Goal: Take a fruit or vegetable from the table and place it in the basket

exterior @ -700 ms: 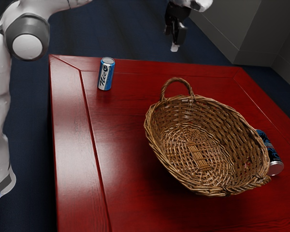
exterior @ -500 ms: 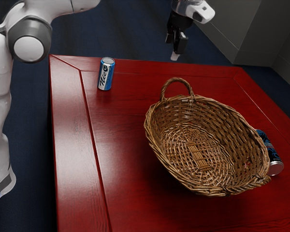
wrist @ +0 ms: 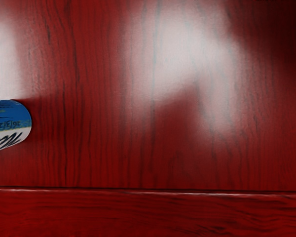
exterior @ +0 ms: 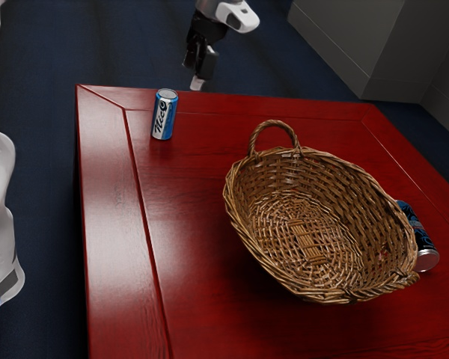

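Note:
My gripper (exterior: 198, 78) hangs over the far side of the red table in the exterior view, up and to the exterior view's right of the upright can. The wicker basket (exterior: 312, 238) stands on the table, nearer the exterior camera than my hand, its looped handle on the far side. Inside it I see the woven floor and walls.
A blue and white can (exterior: 163, 116) stands near the far left of the red table (exterior: 202, 202); the same can (wrist: 9, 123) is cut by the wrist view's edge. A dark can (exterior: 426, 257) lies beside the basket.
My hand came down a little, then swung toward the exterior view's left, nearer the upright can. The arm's upper part moved out toward that side too. Basket and cans stayed put.

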You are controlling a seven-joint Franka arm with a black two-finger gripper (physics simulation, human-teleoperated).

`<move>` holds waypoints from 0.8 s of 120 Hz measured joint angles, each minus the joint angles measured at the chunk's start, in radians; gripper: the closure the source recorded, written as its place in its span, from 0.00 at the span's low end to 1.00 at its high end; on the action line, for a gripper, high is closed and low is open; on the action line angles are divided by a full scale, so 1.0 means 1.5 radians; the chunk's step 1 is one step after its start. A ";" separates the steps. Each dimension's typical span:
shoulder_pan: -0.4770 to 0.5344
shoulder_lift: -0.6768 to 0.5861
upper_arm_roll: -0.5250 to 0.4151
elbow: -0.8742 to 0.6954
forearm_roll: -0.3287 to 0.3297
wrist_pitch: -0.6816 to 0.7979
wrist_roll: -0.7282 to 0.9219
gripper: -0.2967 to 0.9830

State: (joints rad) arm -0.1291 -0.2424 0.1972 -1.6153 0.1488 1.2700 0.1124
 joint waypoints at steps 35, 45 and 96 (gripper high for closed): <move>0.540 0.127 -0.414 0.059 0.012 0.106 0.068 0.23; 0.687 0.143 -0.536 0.053 0.004 0.151 0.098 0.23; 0.708 0.447 -0.727 0.206 0.113 0.267 0.186 0.23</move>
State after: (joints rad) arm 0.9325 0.4279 -0.8927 -1.3068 0.3177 1.6709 0.3919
